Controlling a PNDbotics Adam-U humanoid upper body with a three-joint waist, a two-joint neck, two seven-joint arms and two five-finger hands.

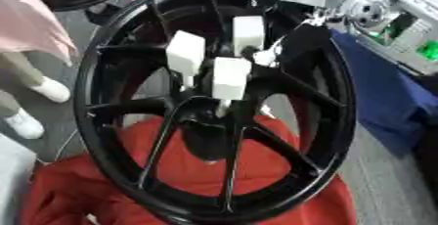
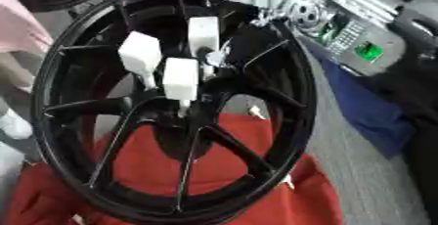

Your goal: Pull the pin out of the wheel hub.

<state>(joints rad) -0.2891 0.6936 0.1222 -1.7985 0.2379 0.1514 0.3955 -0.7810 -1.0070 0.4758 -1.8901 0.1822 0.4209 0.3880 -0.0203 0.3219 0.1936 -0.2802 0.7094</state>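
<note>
Three white block-headed pins (image 1: 231, 77) stand in the hub of a black wheel (image 1: 102, 72) propped on red cloth (image 1: 197, 170); right hand (image 1: 295, 38) reaches the uppermost pin, finger state cannot be told.

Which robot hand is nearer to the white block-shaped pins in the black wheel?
Right. The right hand is just right of the white block-shaped pins; the left hand shows in neither view.

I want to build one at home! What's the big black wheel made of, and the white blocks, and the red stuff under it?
Wheel: probably painted metal, glossy black with rigid thin spokes. White blocks: likely plastic, with a matte look and flat faces. Red stuff: cloth, since it folds and drapes softly.
</note>
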